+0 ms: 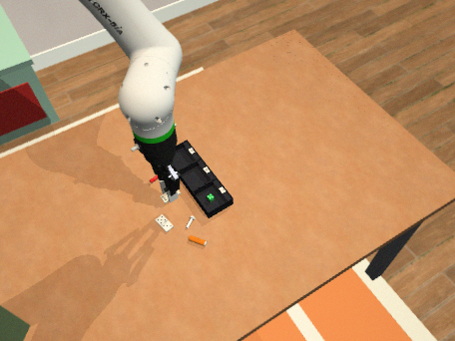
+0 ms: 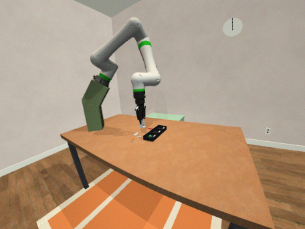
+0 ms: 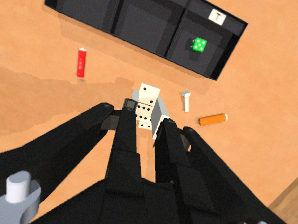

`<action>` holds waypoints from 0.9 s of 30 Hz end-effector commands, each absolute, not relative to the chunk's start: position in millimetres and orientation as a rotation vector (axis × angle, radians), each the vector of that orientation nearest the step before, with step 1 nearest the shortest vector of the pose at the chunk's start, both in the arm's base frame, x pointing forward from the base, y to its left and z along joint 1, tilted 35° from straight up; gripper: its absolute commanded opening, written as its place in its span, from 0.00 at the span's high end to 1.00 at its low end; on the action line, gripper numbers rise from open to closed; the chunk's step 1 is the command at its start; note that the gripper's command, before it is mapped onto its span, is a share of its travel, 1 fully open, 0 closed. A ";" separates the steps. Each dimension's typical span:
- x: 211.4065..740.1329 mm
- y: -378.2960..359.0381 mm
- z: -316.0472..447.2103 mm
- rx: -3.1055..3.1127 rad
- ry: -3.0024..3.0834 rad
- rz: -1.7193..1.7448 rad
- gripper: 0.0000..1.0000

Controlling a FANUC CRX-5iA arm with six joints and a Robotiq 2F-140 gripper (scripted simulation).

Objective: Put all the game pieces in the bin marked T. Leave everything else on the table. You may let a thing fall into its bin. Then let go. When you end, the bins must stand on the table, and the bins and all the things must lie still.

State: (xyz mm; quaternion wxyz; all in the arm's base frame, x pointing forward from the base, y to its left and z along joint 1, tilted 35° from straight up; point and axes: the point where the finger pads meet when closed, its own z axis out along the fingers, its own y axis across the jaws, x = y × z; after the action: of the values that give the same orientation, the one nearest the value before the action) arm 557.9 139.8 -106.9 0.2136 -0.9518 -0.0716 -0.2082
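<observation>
My gripper (image 1: 170, 195) (image 2: 142, 126) (image 3: 145, 103) is shut on a white domino (image 3: 143, 115) (image 1: 167, 197) and holds it a little above the table, just left of the black three-part bin (image 1: 190, 175) (image 2: 160, 129) (image 3: 145, 25). A second white domino (image 1: 163, 222) (image 3: 150, 92) lies flat on the table below and in front of the fingers. The bin's end compartment carries a T label (image 3: 218, 16) and holds a green die (image 1: 210, 197) (image 3: 199, 44).
A red cylinder (image 1: 154, 178) (image 3: 81, 62) lies left of the bin. A white bolt (image 1: 190, 221) (image 3: 186, 101) and an orange cylinder (image 1: 197, 241) (image 3: 213, 119) lie in front of the bin. The bin's other two compartments look empty.
</observation>
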 end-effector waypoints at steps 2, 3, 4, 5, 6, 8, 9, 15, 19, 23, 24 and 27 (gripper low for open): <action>559.4 141.4 -110.1 -2.641 -0.199 -0.578 0.87; 560.7 142.8 -113.0 -2.641 -0.199 -0.578 0.87; 560.7 142.8 -113.0 -2.641 -0.199 -0.578 0.87; 560.7 142.8 -113.0 -2.641 -0.199 -0.578 0.87; 566.0 140.4 -111.9 -2.641 -0.199 -0.578 0.87; 576.8 135.4 -109.8 -2.641 -0.199 -0.578 0.87; 582.1 132.9 -108.7 -2.641 -0.199 -0.578 0.87; 612.9 118.5 -102.6 -2.639 -0.479 -0.645 0.87; 623.6 113.5 -100.5 -2.622 -0.670 -0.687 0.87; 645.0 103.6 -96.3 -2.602 -0.843 -0.721 0.87; 650.4 101.1 -95.2 -2.594 -0.895 -0.731 0.87; 657.5 97.7 -93.8 -2.564 -1.046 -0.759 0.87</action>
State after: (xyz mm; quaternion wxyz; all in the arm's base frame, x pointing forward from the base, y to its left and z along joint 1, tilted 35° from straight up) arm 648.7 101.4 -95.0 0.1439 -0.9068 -0.3070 -0.2505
